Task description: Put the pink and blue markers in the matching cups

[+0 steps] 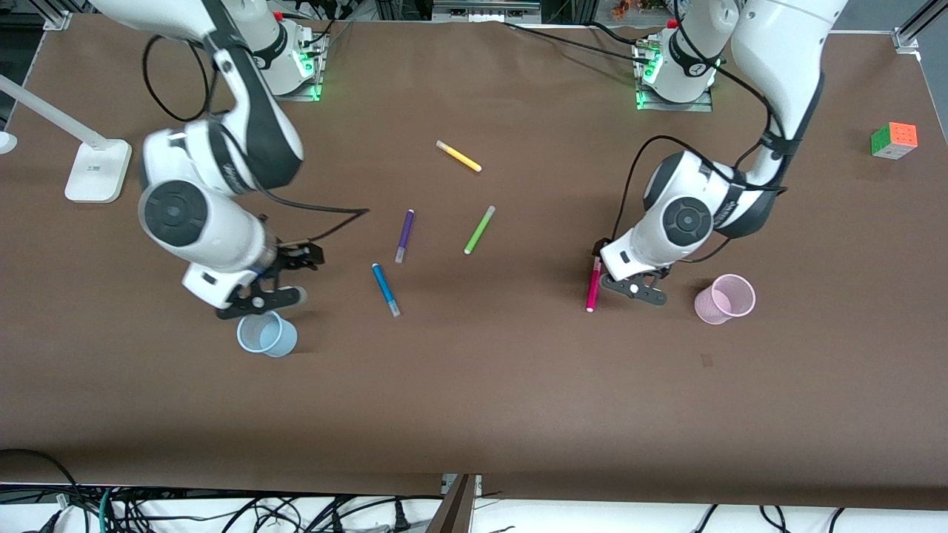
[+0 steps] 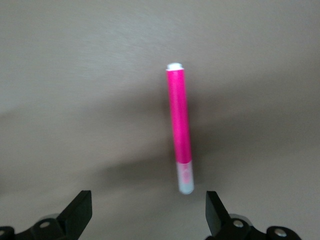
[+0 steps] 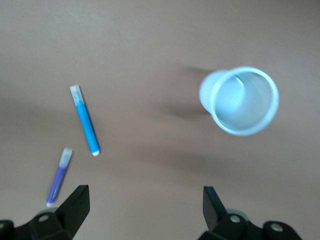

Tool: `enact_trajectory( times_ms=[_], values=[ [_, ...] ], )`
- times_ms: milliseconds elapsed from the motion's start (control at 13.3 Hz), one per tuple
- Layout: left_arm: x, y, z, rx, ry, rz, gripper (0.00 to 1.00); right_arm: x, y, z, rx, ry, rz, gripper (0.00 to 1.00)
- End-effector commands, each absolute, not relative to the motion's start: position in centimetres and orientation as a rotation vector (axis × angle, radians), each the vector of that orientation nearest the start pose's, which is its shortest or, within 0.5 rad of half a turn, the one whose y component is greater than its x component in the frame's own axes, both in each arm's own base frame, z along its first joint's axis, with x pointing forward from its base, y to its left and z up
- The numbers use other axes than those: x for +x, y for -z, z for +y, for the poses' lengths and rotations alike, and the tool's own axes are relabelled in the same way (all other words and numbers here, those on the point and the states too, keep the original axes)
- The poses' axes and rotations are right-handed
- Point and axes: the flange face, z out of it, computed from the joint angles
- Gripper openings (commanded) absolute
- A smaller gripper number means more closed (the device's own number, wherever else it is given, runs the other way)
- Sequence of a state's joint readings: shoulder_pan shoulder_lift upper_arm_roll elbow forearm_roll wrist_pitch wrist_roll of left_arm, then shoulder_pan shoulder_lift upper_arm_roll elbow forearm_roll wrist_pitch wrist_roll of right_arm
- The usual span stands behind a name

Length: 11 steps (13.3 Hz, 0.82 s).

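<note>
The pink marker (image 1: 593,285) lies on the table, with the pink cup (image 1: 724,299) upright toward the left arm's end. My left gripper (image 1: 618,270) is open and empty, low over the table beside the marker. In the left wrist view the marker's (image 2: 180,127) pale cap end reaches toward the gap of my left gripper (image 2: 148,212). The blue marker (image 1: 385,289) lies near the middle of the table. My right gripper (image 1: 285,280) is open and empty, well above the blue cup (image 1: 266,334) and off to its side. The right wrist view shows my right gripper (image 3: 145,207), the cup (image 3: 240,100) and the blue marker (image 3: 85,120).
A purple marker (image 1: 404,235), a green marker (image 1: 479,230) and a yellow marker (image 1: 458,156) lie farther from the front camera than the blue one. A colour cube (image 1: 894,140) sits at the left arm's end. A white lamp base (image 1: 96,170) stands at the right arm's end.
</note>
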<state>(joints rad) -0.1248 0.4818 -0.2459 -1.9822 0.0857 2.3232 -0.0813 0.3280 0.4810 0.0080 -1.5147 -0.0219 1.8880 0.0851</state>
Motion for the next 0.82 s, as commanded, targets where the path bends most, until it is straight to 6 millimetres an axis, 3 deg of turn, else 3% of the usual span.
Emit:
enact_trajectory(
  times_ms=[0,150,375,525,750],
  values=[
    [55.7,-19.3,-22.4,-3.138,-0.171,0.538,1.00,65.0,-35.1,24.3,-3.137,-0.112,-0.442,1.00],
    [54.7,-18.4,-24.4,-3.140,-0.173,0.515,1.00,65.1,-32.4,26.3,-3.128,-0.077,-0.470,1.00],
    [54.5,-17.3,-24.6,-3.142,-0.196,0.484,1.00,65.6,-28.2,27.6,-3.117,-0.021,-0.478,1.00],
    [54.5,-17.3,-24.7,-3.096,-0.172,0.555,0.67,65.7,-26.1,28.7,-3.081,0.011,-0.457,1.00],
    [54.5,-17.2,-24.7,-3.084,-0.169,0.572,0.31,65.0,-23.0,30.6,-3.046,0.005,-0.449,1.00]
  ],
)
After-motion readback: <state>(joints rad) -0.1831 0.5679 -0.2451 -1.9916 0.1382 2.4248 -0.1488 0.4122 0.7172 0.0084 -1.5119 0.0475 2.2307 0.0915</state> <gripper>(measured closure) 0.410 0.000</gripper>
